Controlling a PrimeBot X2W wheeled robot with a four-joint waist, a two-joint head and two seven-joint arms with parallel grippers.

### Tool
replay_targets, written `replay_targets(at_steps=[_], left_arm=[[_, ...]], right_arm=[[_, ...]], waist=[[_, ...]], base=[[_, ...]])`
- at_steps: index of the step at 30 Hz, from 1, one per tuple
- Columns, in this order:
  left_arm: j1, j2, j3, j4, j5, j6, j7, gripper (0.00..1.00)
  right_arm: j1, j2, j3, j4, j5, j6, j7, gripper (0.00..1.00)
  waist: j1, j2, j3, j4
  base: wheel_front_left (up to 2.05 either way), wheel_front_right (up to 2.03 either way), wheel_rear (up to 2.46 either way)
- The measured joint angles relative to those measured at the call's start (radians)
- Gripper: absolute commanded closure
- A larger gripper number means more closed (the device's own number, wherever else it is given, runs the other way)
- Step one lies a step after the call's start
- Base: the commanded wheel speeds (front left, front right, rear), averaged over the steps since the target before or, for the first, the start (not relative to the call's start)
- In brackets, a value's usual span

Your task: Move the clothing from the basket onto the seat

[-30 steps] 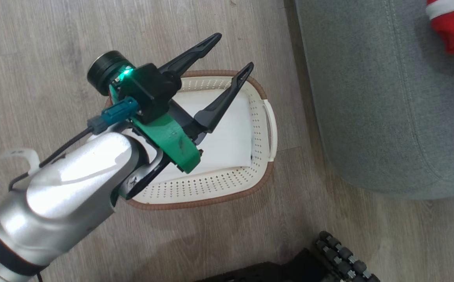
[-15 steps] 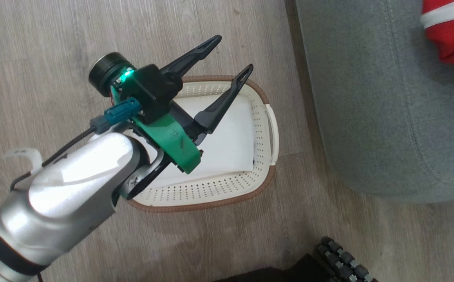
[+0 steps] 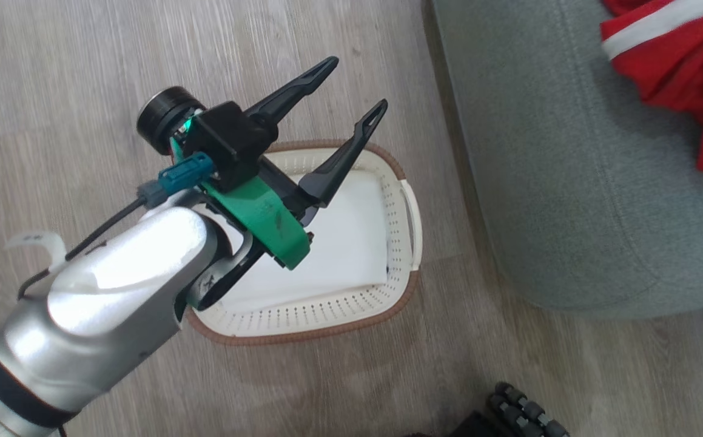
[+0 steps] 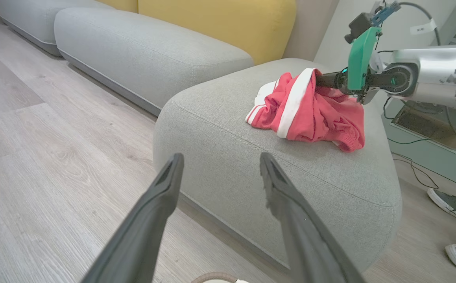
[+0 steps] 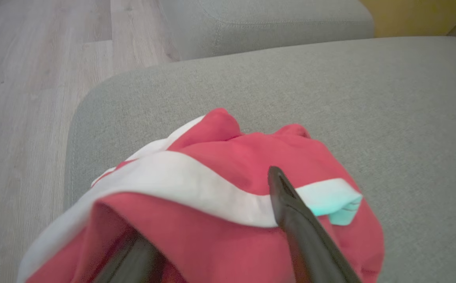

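Note:
The cream basket [image 3: 327,334] stands on the wood floor and holds just a flat white liner [image 3: 345,249]. My left gripper [image 3: 357,84] hangs open above the basket's far rim with nothing between its fingers; the left wrist view has it [image 4: 220,159] pointing at the seat. The grey-green seat [image 3: 539,152] lies to the right. Red clothing [image 3: 679,60] with white stripes is heaped on it [image 4: 310,114]. My right gripper [image 4: 326,80] is pushed into the top of that heap. In its own view the fingers [image 5: 294,224] stand apart, the left one under the cloth [image 5: 231,157].
A longer grey sofa cushion [image 4: 133,51] and a yellow backrest [image 4: 220,23] stand behind the seat. A person's shoes [image 4: 454,204] and cables [image 4: 416,169] are on the floor beyond the seat. My wheeled base [image 3: 527,413] shows at the bottom.
The head camera has turned, so more of the seat and the red clothing shows at the upper right. My left gripper stays open over the basket.

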Motion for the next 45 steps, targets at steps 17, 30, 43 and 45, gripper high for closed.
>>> replay_targets(at_steps=[17, 30, 43, 45], left_arm=[[0.107, -0.027, 0.000, 0.059, -0.061, 0.013, -0.053, 0.00], [0.202, -0.026, 0.012, 0.067, -0.095, 0.043, -0.073, 0.00], [0.240, -0.023, 0.020, 0.063, -0.109, 0.053, -0.082, 0.00], [0.249, -0.023, 0.020, 0.064, -0.109, 0.053, -0.082, 0.00]], right_arm=[[0.163, -0.071, -0.017, -0.155, 0.029, 0.000, 0.095, 0.00], [0.357, -0.081, -0.120, -0.299, 0.040, 0.000, 0.376, 0.00], [0.547, -0.013, -0.231, -0.545, 0.033, 0.000, 0.527, 0.00], [0.573, -0.004, -0.236, -0.572, 0.032, 0.000, 0.564, 0.00]], waist=[[0.0000, 0.0000, -0.206, 0.004], [-0.0001, 0.0000, -0.341, 0.020], [-0.0001, 0.0000, -0.375, 0.028], [-0.0001, 0.0000, -0.376, 0.030]], base=[[0.00, 0.00, 0.00], [0.00, 0.00, 0.00], [0.00, 0.00, 0.00], [0.00, 0.00, 0.00]])
